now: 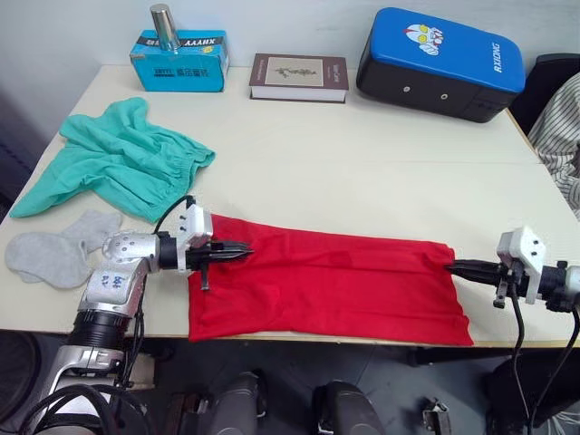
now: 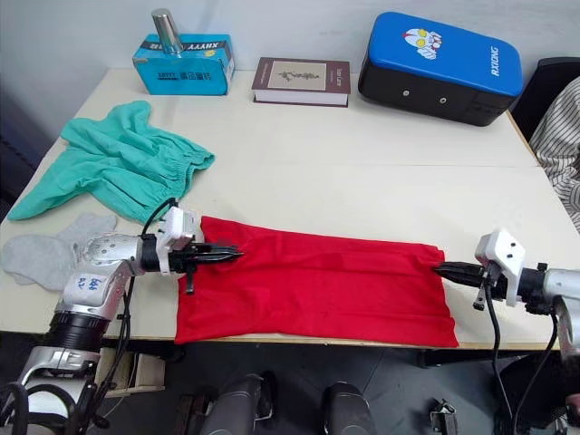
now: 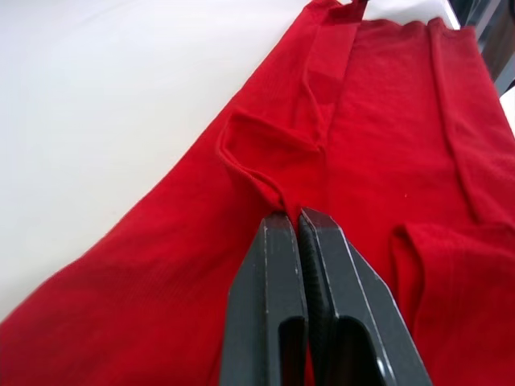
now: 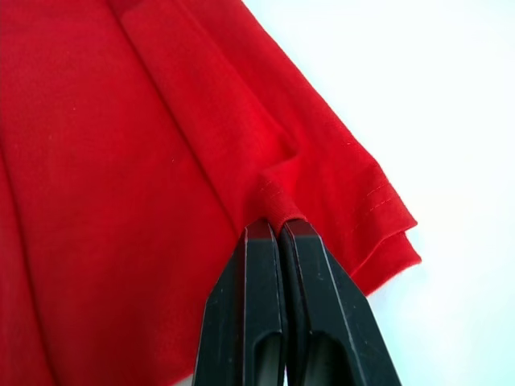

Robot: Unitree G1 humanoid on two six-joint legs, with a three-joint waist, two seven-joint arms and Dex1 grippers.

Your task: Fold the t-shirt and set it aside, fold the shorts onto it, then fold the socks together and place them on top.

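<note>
The red t-shirt lies folded into a long band along the table's front edge. My left gripper is shut on a pinch of cloth at the band's left end, seen close in the left wrist view. At the right end my right gripper is shut on a fold of the t-shirt near its hem. The teal shorts lie crumpled at the table's left side. Both grey socks rest flat in front of the shorts, near the left front corner.
Along the table's back edge stand a blue tissue box with a metal cylinder on it, a brown book and a blue-and-black case. Striped cloth shows past the table's right edge.
</note>
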